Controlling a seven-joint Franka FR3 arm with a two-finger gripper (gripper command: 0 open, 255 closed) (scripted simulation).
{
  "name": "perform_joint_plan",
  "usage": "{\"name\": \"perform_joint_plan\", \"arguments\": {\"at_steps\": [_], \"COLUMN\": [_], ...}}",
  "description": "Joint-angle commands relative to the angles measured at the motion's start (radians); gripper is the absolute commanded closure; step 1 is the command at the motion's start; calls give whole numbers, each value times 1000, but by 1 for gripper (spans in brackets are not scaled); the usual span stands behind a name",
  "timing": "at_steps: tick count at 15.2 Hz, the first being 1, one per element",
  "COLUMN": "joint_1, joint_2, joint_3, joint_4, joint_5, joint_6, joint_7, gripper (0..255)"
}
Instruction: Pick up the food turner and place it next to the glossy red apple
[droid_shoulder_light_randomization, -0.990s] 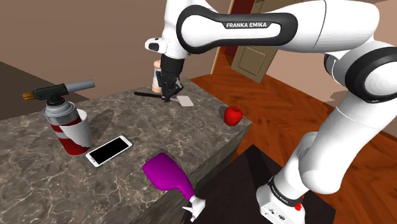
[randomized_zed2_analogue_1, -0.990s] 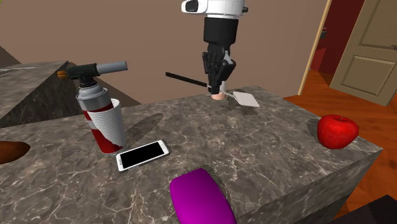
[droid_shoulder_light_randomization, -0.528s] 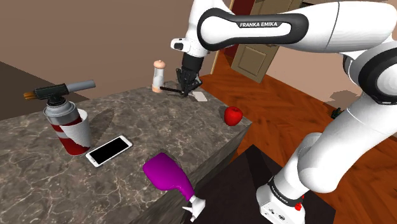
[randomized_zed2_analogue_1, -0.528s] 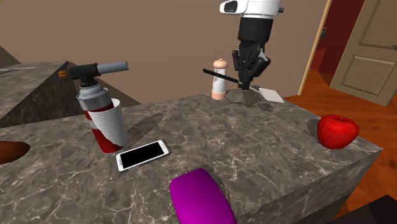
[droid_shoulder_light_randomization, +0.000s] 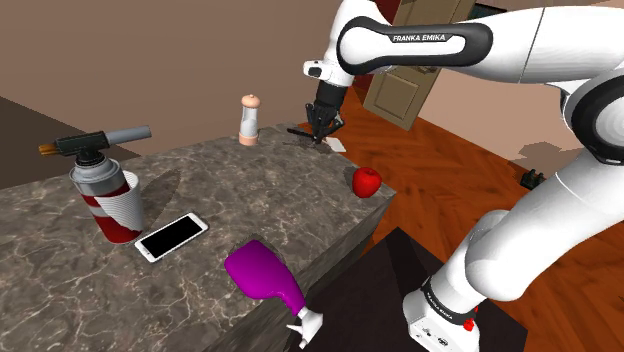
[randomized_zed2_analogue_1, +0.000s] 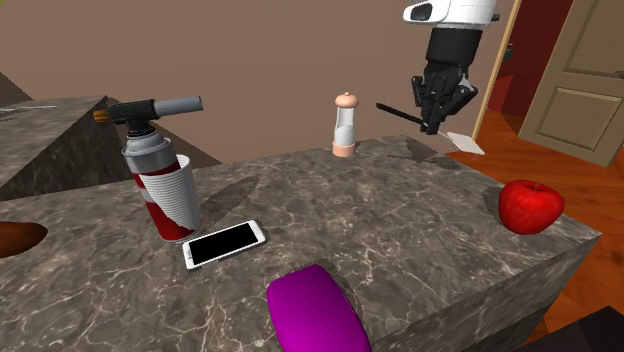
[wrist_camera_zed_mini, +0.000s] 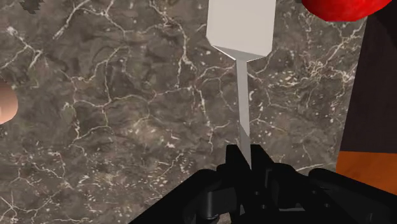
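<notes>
Hanging above the far end of the tabletop (droid_shoulder_light_randomization: 230, 190), the black pincer (droid_shoulder_light_randomization: 322, 128) is clamped on the thin dark handle of the food turner (droid_shoulder_light_randomization: 337, 145), which is lifted clear of the surface. In the second exterior view the turner (randomized_zed2_analogue_1: 465, 143) slants, its pale flat blade lower than the handle and turned towards the side where the red apple (randomized_zed2_analogue_1: 531, 206) sits. In the wrist view the two fingers of the pincer (wrist_camera_zed_mini: 245, 156) close on the narrow neck of the turner (wrist_camera_zed_mini: 240, 28), and the apple (wrist_camera_zed_mini: 337, 7) lies a little past the blade and to one side.

The tabletop (randomized_zed2_analogue_1: 400, 220) is dark marbled stone with pale veins (wrist_camera_zed_mini: 114, 95). The apple (droid_shoulder_light_randomization: 367, 181) rests near its corner, apart from the turner. A small mill (droid_shoulder_light_randomization: 250, 119) with a pinkish cap stands at the far edge. Towards the shoulder view's left stand a torch canister (droid_shoulder_light_randomization: 95, 160) and a white cup (droid_shoulder_light_randomization: 118, 208), with a phone (droid_shoulder_light_randomization: 171, 236) lying flat beside them and a purple object (droid_shoulder_light_randomization: 262, 270) at the near edge.

Beyond are a plain brown wall (randomized_zed2_analogue_1: 250, 50), a reddish wooden floor (droid_shoulder_light_randomization: 450, 180) and a beige panelled door (randomized_zed2_analogue_1: 585, 80)
</notes>
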Motion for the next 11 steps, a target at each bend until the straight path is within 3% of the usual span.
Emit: {"name": "perform_joint_plan", "arguments": {"at_steps": [1, 4, 11], "joint_1": [-23, -58, -57], "joint_2": [-4, -8, 7], "joint_3": [-30, -76, -76], "joint_4": [-2, -5, -83], "joint_5": [-4, -11, -8], "joint_6": [-6, -12, 81], "joint_7": [-53, -131, -137], "gripper": [255, 255, 255]}}
